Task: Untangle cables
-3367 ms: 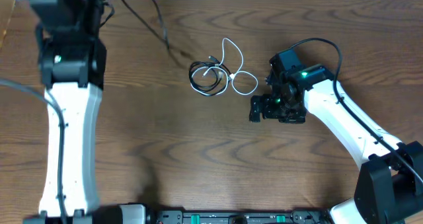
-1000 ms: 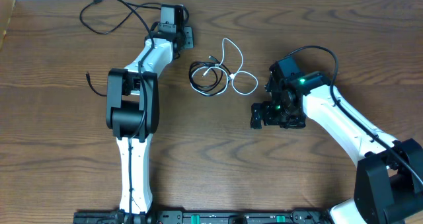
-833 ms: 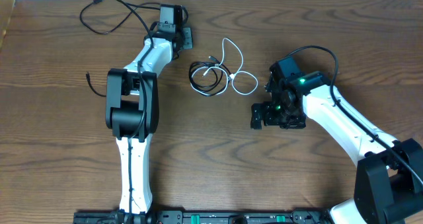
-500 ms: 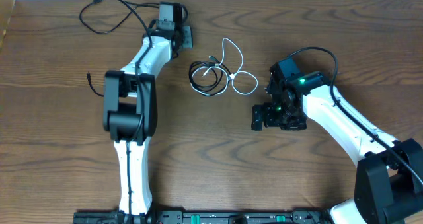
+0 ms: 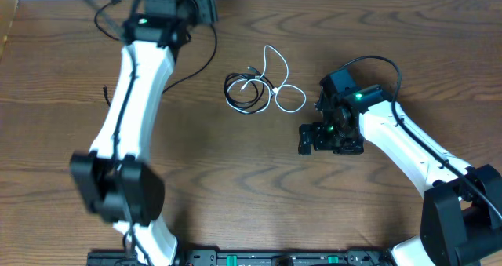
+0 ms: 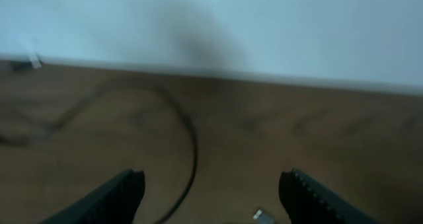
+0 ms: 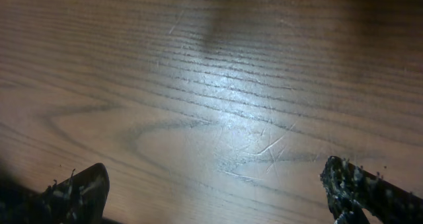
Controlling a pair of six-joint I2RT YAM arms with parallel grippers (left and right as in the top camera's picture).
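Two cables, a black coil (image 5: 230,93) and a white cable (image 5: 276,97), lie tangled mid-table (image 5: 235,187). Just right of them, the right gripper (image 5: 307,137) has its fingers wide apart over bare wood. At the far edge, the left gripper (image 6: 211,184) is spread and empty above a long black cable (image 6: 195,145).

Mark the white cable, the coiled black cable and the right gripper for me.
white cable (image 5: 275,92), overhead view, where its loops cross.
coiled black cable (image 5: 228,92), overhead view, left side of the coil.
right gripper (image 5: 303,137), overhead view, between its fingertips.
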